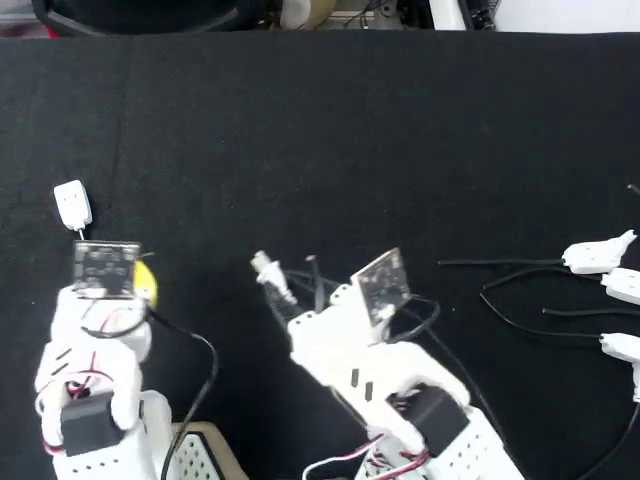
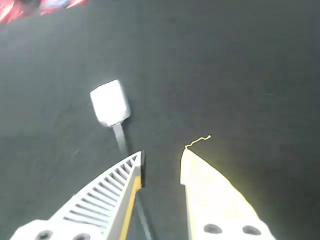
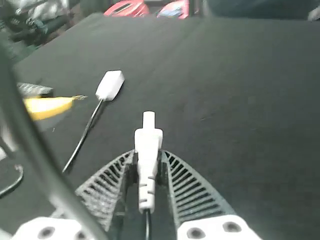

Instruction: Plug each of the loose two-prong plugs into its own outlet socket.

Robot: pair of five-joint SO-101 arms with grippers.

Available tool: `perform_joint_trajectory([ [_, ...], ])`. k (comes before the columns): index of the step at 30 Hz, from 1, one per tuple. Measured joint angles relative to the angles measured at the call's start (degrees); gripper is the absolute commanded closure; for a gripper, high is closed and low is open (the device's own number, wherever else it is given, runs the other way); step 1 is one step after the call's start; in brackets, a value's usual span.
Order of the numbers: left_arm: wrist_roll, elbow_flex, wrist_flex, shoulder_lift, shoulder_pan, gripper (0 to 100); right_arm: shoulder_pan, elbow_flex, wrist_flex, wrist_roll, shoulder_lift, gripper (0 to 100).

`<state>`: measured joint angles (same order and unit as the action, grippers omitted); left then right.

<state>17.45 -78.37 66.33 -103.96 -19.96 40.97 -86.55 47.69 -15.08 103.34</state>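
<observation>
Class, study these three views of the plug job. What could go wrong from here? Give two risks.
1. The white connector lies loose on the black table. The left gripper is open and not holding it, so it may slide when pushed.
2. The right gripper pinches the white plug by its slim body. It might pivot under insertion force, and the dark cables beside that arm could snag.

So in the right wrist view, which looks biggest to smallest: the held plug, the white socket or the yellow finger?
1. The plug, held in the right gripper, looks biggest, but it is nearest the camera.
2 and 3. The white socket and the yellow finger look about alike; I won't rank them.
</observation>
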Motion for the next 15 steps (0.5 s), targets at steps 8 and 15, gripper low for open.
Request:
perform_joint_trajectory([
  [8, -7.1, -4.8, -8.4, 2.8, -20.4, 78, -8.3, 10.9, 0.8, 2.1, -17.9, 98.5],
  [15, -10.1, 2.0, -14.7, 23.0, -21.5, 78, -14.7, 23.4, 1.3, 14.8, -47.6, 98.5],
])
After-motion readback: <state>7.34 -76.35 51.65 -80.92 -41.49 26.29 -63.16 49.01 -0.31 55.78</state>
